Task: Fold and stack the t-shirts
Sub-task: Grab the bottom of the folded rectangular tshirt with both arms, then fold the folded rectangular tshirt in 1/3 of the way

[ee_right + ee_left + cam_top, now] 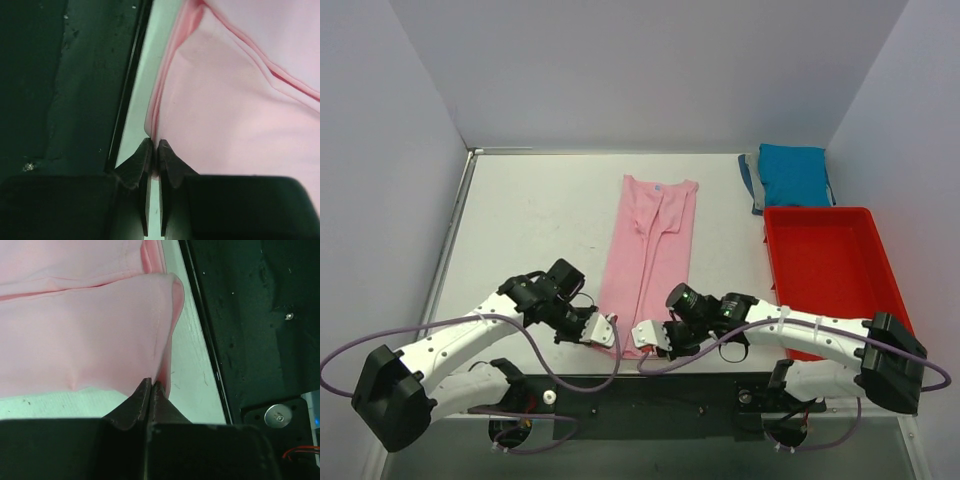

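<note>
Pink t-shirt (pixel 652 245) lies centre as 1 long strip, axis running near-to-far. I see left gripper (pixel 603 330) and right gripper (pixel 648 337) both clamped on its near hem, 1 corner each, equally close.

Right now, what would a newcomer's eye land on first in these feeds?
The pink t-shirt, folded into a long narrow strip down the table's middle, with the left gripper and right gripper both shut on its near end. Next, the bright red tray at the right edge, and the teal t-shirt lying folded just beyond it in the far right corner.
</note>
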Motion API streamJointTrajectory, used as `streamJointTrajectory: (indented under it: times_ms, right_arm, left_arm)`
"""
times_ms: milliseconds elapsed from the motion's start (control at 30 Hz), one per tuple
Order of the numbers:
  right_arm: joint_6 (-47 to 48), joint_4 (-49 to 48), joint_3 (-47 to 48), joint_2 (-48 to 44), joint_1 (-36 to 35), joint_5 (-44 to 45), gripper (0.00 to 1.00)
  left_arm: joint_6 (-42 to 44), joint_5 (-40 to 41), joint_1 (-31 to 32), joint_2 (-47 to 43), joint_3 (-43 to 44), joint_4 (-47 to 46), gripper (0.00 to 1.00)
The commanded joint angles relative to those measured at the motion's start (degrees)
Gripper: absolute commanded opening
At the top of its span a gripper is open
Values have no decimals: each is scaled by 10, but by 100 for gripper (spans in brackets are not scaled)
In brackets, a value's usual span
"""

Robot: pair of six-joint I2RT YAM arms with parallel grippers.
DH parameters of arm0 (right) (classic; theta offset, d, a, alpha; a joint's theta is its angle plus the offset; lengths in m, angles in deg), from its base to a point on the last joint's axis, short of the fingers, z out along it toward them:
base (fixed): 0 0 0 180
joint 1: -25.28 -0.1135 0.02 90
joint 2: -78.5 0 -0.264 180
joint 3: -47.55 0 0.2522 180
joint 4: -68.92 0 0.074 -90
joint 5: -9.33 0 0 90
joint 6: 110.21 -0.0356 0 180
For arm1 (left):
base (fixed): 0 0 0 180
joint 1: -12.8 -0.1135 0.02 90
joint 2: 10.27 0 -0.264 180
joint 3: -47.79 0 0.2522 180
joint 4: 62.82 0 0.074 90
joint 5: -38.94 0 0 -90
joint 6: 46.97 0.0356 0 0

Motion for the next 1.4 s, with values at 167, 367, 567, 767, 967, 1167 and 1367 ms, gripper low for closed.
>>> streamJointTrajectory:
  times_ms: [167, 367, 567, 767, 967, 1167, 1367]
  right_arm:
    - [-58, 35, 76, -3, 175, -80, 0]
    - [-132, 27, 118, 70, 223, -22, 0]
    - [-170, -4, 152, 106, 304, -2, 0]
    - [-160, -25, 184, 155, 351, -39, 0]
    - [-171, -39, 235, 207, 391, -42, 0]
    - [-167, -46, 292, 272, 400, -58, 0]
    - [-189, -40, 326, 312, 430, -44, 0]
  left_arm:
    - [-170, 34, -14, 75, 90, -103, 0]
    - [-178, 96, -71, 156, 143, -176, 0]
    - [-188, 114, -80, 243, 225, -221, 0]
    - [-195, 134, -87, 336, 295, -234, 0]
    - [-203, 151, -104, 400, 364, -252, 0]
    - [-203, 154, -119, 456, 415, -248, 0]
    - [-195, 156, -125, 489, 424, -264, 0]
